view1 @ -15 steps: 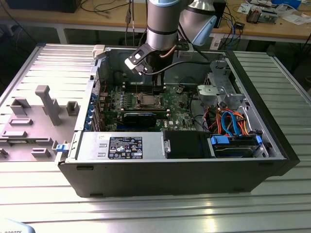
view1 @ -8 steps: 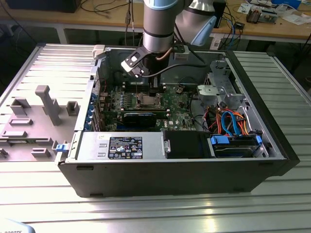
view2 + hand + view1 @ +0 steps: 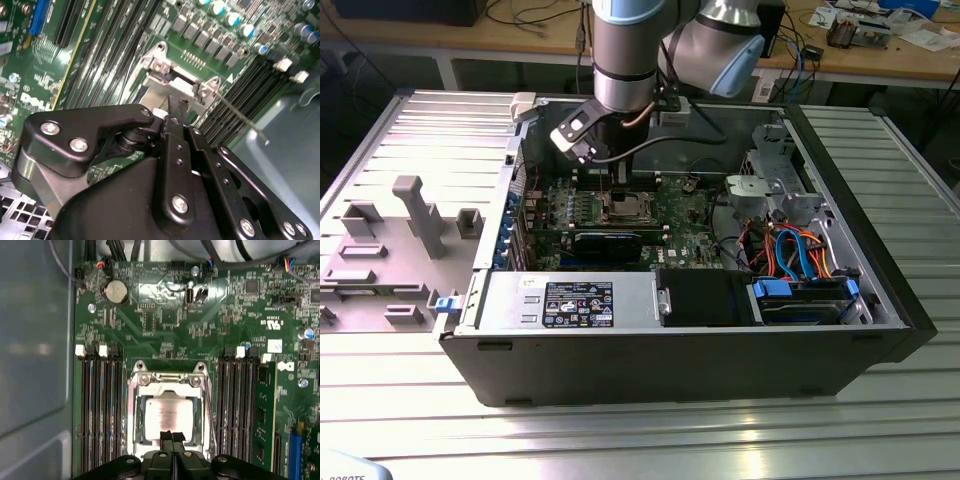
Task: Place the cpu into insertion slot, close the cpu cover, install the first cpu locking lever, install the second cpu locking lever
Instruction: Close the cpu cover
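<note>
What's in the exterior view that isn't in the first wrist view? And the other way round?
The exterior view gives the big picture: the robot arm, the whole black computer case, blue and orange cables, and a grey tray beside the case. The first wrist view gets close: a round silver battery, the cpu lying framed by the cpu cover, and the tool, its tips shut over the chip's edge. Both share the green circuit board and the insertion slot.
</note>
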